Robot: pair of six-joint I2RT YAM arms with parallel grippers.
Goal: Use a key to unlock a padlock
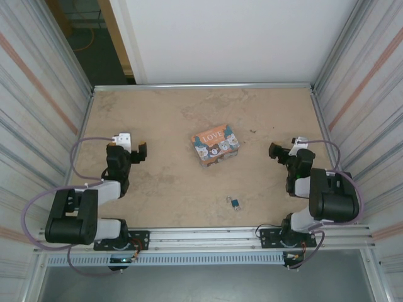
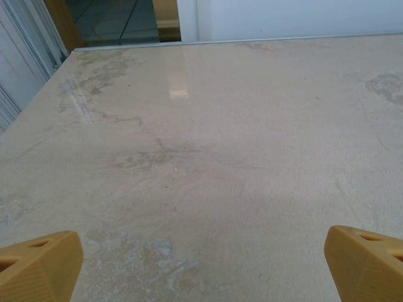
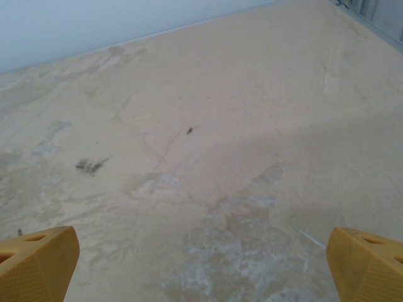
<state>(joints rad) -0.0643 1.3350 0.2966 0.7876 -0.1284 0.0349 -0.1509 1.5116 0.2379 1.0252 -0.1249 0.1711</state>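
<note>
Box [image 1: 215,144]: I read "LOVE" in capitals on its top face, seen from the overhead camera.
Lettering: pale letters on an orange band along the far edge of the box, running slightly uphill to the right.
Rest of the box top: cartoon figures; any smaller writing is too fine for me to read.
Padlock [image 1: 235,202]: too small for me to read any mark.
</note>
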